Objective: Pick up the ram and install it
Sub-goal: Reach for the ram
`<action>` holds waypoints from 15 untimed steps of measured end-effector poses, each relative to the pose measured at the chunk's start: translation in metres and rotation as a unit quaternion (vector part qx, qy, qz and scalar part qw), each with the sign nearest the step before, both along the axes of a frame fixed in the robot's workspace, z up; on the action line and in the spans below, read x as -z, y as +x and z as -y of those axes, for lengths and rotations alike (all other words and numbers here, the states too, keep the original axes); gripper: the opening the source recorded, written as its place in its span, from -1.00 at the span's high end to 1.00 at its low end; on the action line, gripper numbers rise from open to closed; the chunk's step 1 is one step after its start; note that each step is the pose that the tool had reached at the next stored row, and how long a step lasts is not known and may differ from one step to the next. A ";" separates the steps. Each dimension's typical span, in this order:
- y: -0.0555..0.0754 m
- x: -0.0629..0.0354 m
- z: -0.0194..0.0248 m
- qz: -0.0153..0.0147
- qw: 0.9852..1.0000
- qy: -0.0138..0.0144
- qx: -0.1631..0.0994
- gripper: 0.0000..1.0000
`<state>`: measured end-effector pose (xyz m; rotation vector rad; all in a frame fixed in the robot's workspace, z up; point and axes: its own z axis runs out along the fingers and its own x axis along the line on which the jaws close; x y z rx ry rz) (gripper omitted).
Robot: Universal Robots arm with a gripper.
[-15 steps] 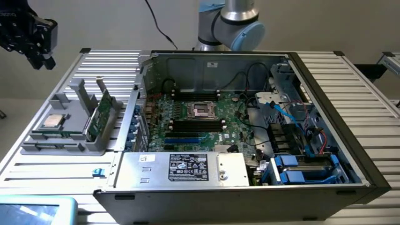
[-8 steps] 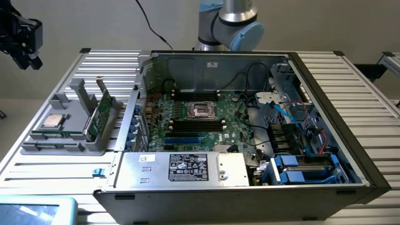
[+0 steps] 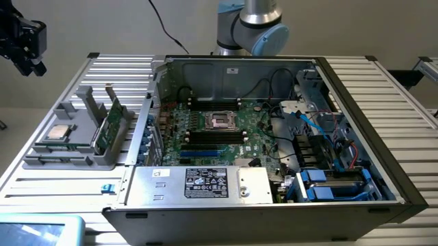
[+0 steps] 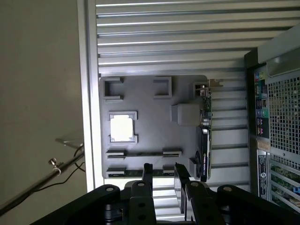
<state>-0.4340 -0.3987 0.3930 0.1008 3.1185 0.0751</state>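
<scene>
Green and seen edge-on, the ram (image 4: 135, 172) stands on its long edge in the grey holder (image 3: 82, 154), in the slotted row along the holder's outer end. It shows as a thin strip between two small grey supports. Just beside that row lies a square silver processor chip (image 3: 60, 133), resting in its own recess. On the holder's side toward the computer, a wider green card (image 3: 110, 125) stands upright between grey posts.

The claw (image 3: 31, 69) is open and holds nothing. Its two dark fingers (image 4: 147, 169) stand apart, and in the wrist view their tips frame the ram's row. In the exterior view the claw hangs high at the exterior view's left, above the table's far corner and well apart from the holder.

The holder sits on a ribbed metal table (image 3: 383, 92), beside the open computer case (image 3: 233, 74). Inside the case lies the large green motherboard (image 3: 198, 146), with a processor socket (image 3: 220, 120) at its middle and black memory slots (image 3: 215, 135) beside the socket. A silver power supply (image 3: 198, 184) fills the case's near end. The arm's base (image 3: 250, 25) rises behind the case.
</scene>
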 end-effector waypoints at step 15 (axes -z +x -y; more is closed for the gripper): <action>0.000 0.0000 0.0000 -0.001 0.998 0.000 -0.067 0.36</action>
